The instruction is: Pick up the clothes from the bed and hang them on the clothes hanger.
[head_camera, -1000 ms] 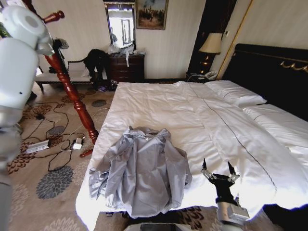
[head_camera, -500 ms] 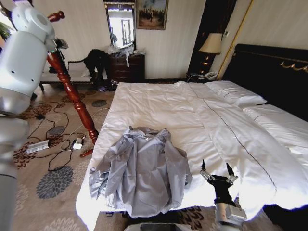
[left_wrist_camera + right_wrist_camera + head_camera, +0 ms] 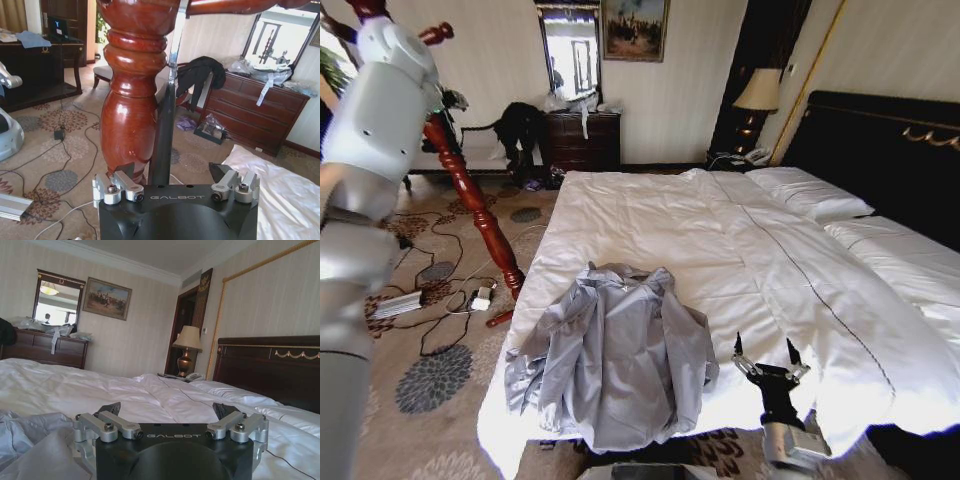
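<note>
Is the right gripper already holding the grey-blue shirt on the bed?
No. The right gripper is open above the white bed, beside the shirt and apart from it.

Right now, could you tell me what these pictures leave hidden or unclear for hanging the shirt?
- Shirt: lies crumpled on the bed; its collar and sleeves show in the head view.
- Hanger: a thin pale rod beside the red post may belong to it; the left wrist view's top edge cuts it off, hook unseen.
- Left gripper: open, fingertips dark against the post.
- Right gripper: open over the bed; contact unclear.
</note>
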